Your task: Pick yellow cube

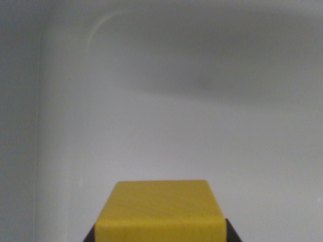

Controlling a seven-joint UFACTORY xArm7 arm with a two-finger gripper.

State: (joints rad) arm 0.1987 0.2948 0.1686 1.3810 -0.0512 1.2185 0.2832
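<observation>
- Bottom centre of the frame: the yellow cube [160, 210] fills the nearest ground, its top face and front edge in view.
- Dark fingertips [90, 236] show at the cube's lower left and lower right corners, tight against its sides; the gripper [160, 238] appears clamped on the cube, though only slivers of the fingers are visible.
- Beyond, a pale grey surface [166, 126] runs to the top of the frame, with a soft shadow band across the upper right.
- Upper left: a faint curved mark on the surface.
- Judgement: grasp looks made; whether the cube is lifted clear cannot be told. Lift remains to be confirmed.
</observation>
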